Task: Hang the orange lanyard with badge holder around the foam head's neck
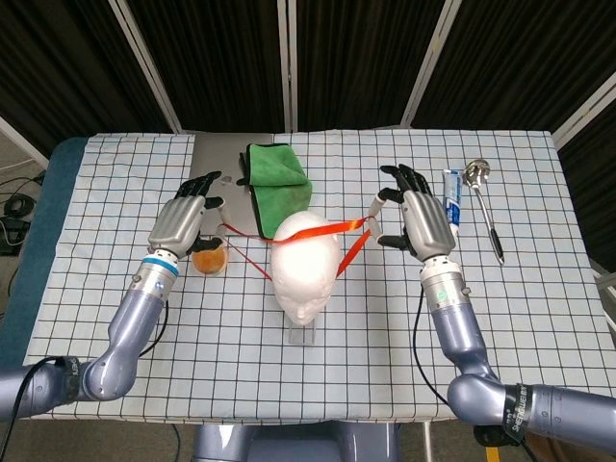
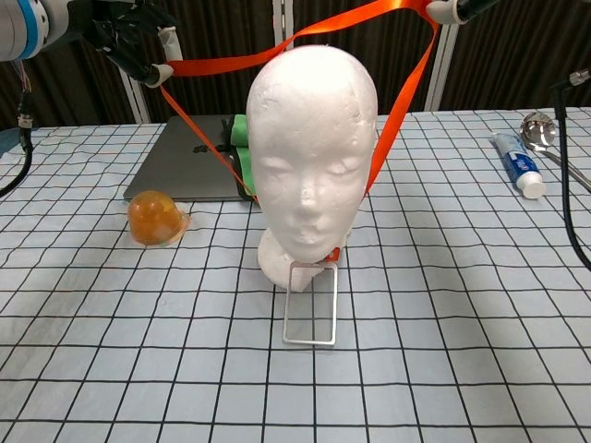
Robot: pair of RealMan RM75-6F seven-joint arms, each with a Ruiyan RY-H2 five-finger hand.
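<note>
A white foam head [image 1: 304,268] [image 2: 312,161] stands upright at the table's middle, facing me. The orange lanyard [image 1: 318,229] [image 2: 397,101] is stretched wide, its strap passing over the top and back of the head. My left hand [image 1: 186,222] [image 2: 129,41] holds the strap's left side, raised beside the head. My right hand [image 1: 417,219] [image 2: 457,9] holds the right side, mostly cut off at the top of the chest view. The clear badge holder [image 2: 310,304] hangs from the strap's low end, leaning on the table before the head's base.
An orange translucent dome [image 1: 208,258] [image 2: 155,218] sits left of the head. A grey laptop [image 1: 221,178] and green cloth [image 1: 277,176] lie behind it. A toothpaste tube [image 1: 451,199] [image 2: 518,166] and a metal spoon [image 1: 481,197] lie at the right.
</note>
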